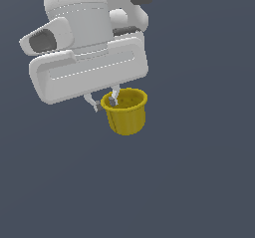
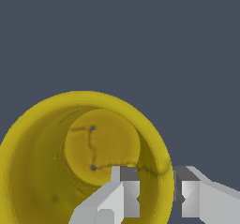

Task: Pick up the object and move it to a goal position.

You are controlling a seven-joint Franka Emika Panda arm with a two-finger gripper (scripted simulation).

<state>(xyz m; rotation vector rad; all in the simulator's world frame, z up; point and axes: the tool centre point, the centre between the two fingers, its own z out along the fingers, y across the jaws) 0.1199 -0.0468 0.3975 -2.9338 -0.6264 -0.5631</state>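
The object, a small yellow cup point(image 1: 127, 115), stands upright just under the white hand in the exterior view. My gripper point(image 1: 104, 105) straddles the cup's rim on the exterior view's left side. One finger is inside the cup and the other is outside, and they are still open around the thin wall. In the wrist view I look down into the cup point(image 2: 93, 143) and see its round base. The gripper point(image 2: 157, 199) does not yet pinch the yellow wall between the inner finger point(image 2: 126, 195) and the outer one. The goal position is not marked in either view.
A plain dark grey-blue surface fills the background in both views. The arm's white body point(image 1: 89, 38) covers the upper part of the exterior view. No other objects show.
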